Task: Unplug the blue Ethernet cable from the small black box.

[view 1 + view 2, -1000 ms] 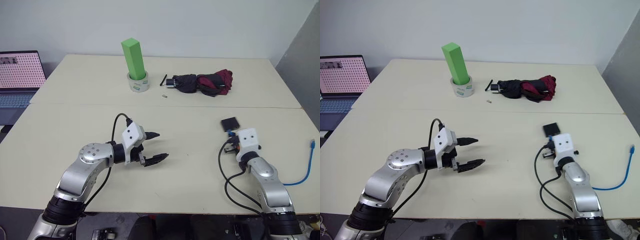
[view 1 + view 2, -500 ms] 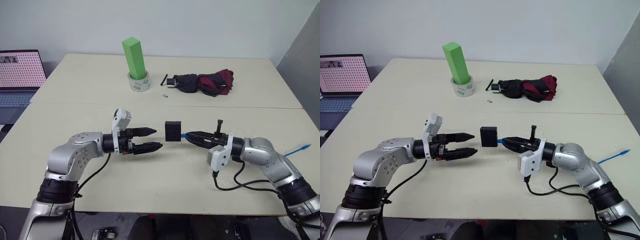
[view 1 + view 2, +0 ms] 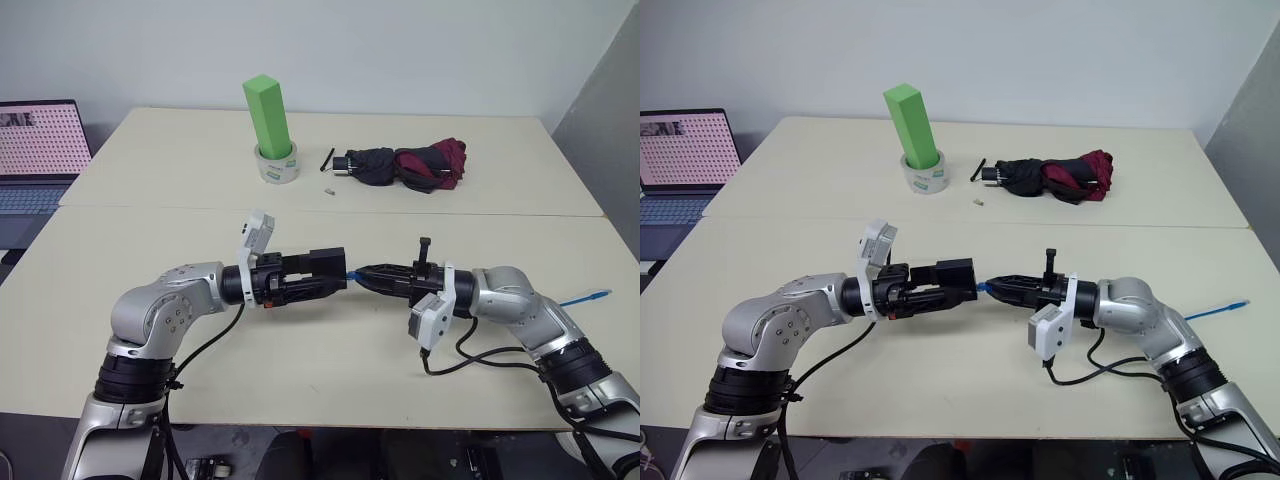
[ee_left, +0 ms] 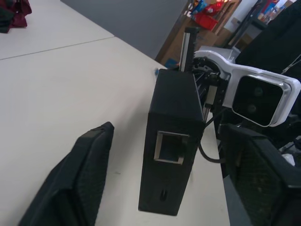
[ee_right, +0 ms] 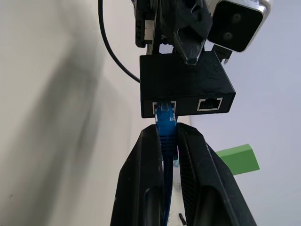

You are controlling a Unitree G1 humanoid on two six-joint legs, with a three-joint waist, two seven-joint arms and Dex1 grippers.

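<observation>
Small matte-black rectangular plastic box (image 3: 326, 267): raised above the table (image 3: 150, 230), between left gripper (image 3: 318, 276) jaws, apart around it. Thin bright-blue Ethernet cable (image 5: 166, 126): plugged into box, right gripper (image 5: 167, 141) jaws clamped on its plug.

I count two grippers, the left one (image 3: 335, 276) and the right one (image 3: 362, 273). There's one black box (image 3: 326, 263) and one blue cable (image 5: 165, 126). Farther back I see one green block (image 3: 267, 116), one roll of tape (image 3: 276, 166), one folded umbrella (image 3: 408, 165) and one laptop (image 3: 36, 155).
</observation>
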